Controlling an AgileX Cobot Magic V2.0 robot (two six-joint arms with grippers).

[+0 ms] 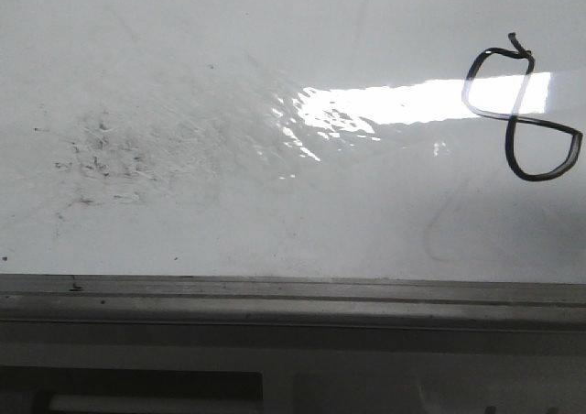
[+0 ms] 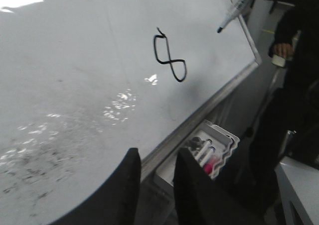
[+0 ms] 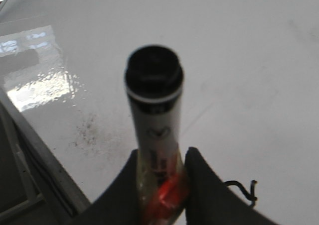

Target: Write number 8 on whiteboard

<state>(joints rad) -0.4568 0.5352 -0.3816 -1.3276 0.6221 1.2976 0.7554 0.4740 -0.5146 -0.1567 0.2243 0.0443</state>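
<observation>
The whiteboard (image 1: pixel 275 212) fills the front view. On its right side is the number 8 (image 1: pixel 513 117), thin, black and tilted. In the left wrist view the number 8 (image 2: pixel 172 61) lies mid-board, and a marker (image 2: pixel 234 8) hangs with its black tip just above the whiteboard (image 2: pixel 75 60), to the right of the figure. My right gripper (image 3: pixel 162 155) is shut on the marker (image 3: pixel 155 115), whose black end points at the camera; a bit of the number 8 (image 3: pixel 241 187) shows beside one finger. My left gripper (image 2: pixel 157 153) is open and holds nothing, over the board's near edge.
Grey ink smudges (image 1: pixel 101 153) speckle the board's left part, and a bright glare band crosses the middle. A grey metal edge strip (image 1: pixel 293 295) runs along the near side. Below it a white tray (image 2: pixel 230 141) holds several markers. A person (image 2: pixel 294 60) stands at the right.
</observation>
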